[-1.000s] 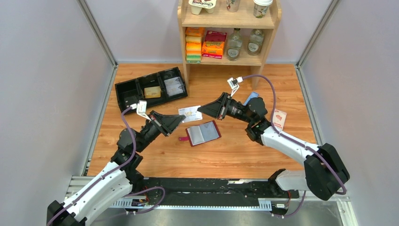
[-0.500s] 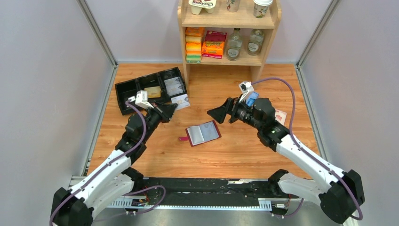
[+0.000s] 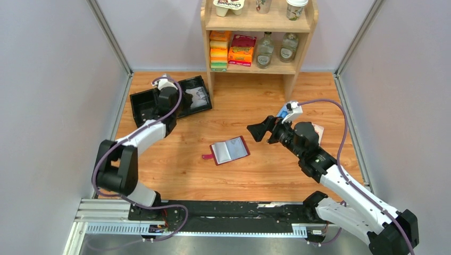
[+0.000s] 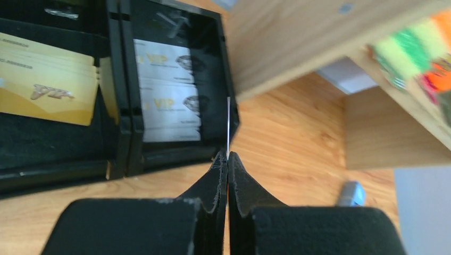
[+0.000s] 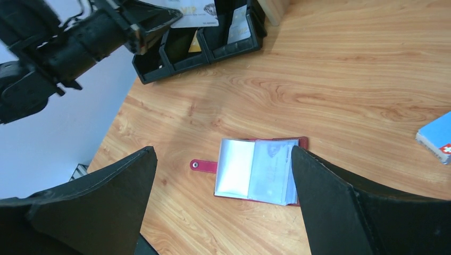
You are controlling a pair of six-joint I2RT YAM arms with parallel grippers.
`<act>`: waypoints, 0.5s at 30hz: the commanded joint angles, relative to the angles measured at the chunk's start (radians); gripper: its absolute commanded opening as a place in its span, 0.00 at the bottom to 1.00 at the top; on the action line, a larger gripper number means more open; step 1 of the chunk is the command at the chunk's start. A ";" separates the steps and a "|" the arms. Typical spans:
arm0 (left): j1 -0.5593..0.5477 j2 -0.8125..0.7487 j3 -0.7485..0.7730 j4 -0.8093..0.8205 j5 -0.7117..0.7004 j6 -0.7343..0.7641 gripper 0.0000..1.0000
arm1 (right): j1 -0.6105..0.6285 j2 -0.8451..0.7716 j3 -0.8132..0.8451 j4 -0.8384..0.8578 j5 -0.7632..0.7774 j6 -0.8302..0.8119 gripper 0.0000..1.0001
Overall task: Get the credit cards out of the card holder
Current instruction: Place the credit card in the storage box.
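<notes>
The maroon card holder [image 3: 230, 150] lies open on the wooden table with its snap tab [image 5: 205, 166] to the left and its pale clear sleeves facing up. My right gripper [image 3: 254, 131] hovers open just right of and above the card holder [image 5: 260, 170], holding nothing. My left gripper [image 4: 227, 156] is shut on a thin white credit card [image 4: 228, 127], seen edge-on. It hangs over the right compartment of the black tray [image 3: 142, 106]. Other white cards [image 4: 167, 95] lie in that compartment, and gold cards [image 4: 48, 85] lie in the one beside it.
A wooden shelf [image 3: 255, 32] with boxes and bottles stands at the back, its left leg close to the tray's right end. A blue box [image 5: 436, 137] lies right of the card holder. Grey walls close in both sides.
My left arm swung away from the middle of the table to the tray, carrying the white card. My right gripper let go of that card, opened wide and drew back to the right.
</notes>
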 commanded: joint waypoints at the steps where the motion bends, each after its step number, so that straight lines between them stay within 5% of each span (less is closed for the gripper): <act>1: 0.036 0.161 0.150 -0.036 -0.009 0.014 0.00 | -0.002 -0.031 0.021 0.025 0.096 -0.056 1.00; 15: 0.041 0.505 0.479 -0.247 0.012 0.018 0.00 | 0.000 -0.044 0.036 0.001 0.029 -0.116 1.00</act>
